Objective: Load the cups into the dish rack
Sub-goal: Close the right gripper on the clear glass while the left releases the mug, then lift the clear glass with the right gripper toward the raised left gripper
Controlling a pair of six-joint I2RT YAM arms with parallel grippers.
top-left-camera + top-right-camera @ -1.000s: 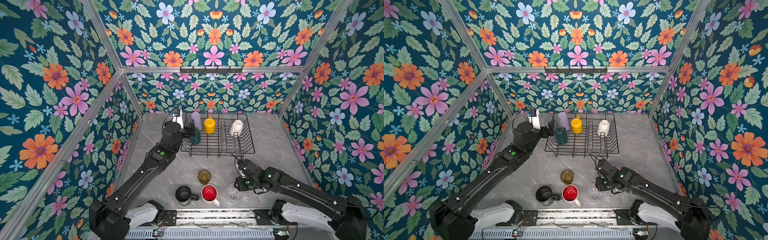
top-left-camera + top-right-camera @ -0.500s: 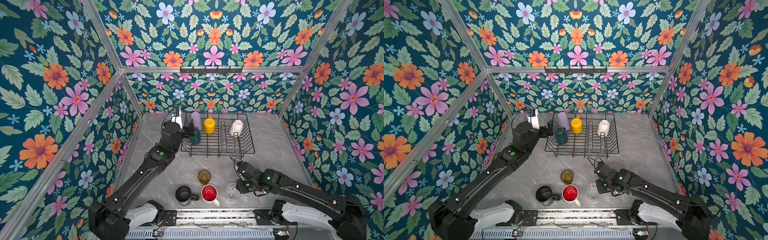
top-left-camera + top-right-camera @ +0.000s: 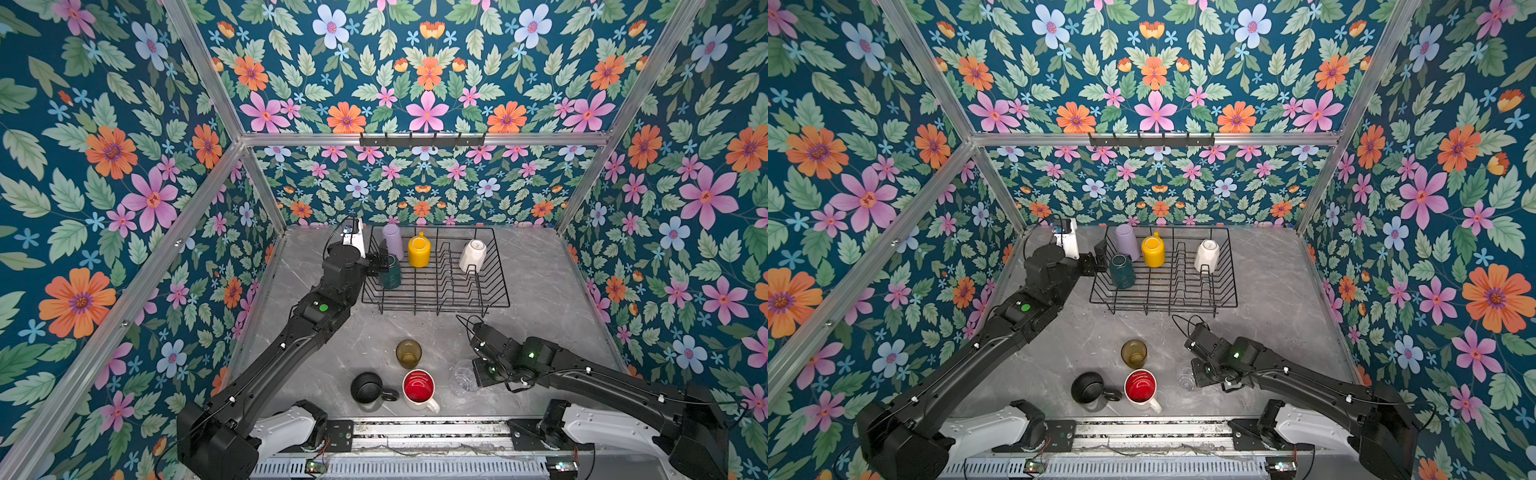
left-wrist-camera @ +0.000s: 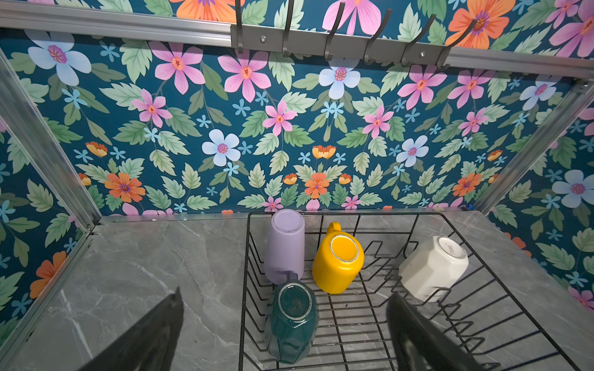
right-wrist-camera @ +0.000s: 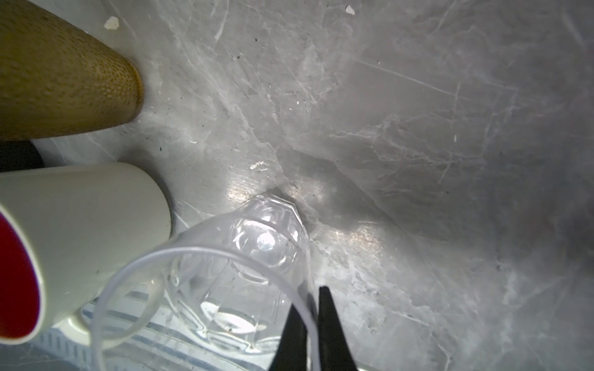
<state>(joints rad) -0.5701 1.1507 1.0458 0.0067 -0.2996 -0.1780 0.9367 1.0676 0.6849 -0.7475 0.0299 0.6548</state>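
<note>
My right jaws are gripping the rim of the clear glass, one inside its mouth and one outside, as it is standing on the desk beside the red-lined white mug. It is looking see-through, with a faceted base. My left jaws are hanging wide open, high by the dish rack and facing the upturned teal mug.
</note>
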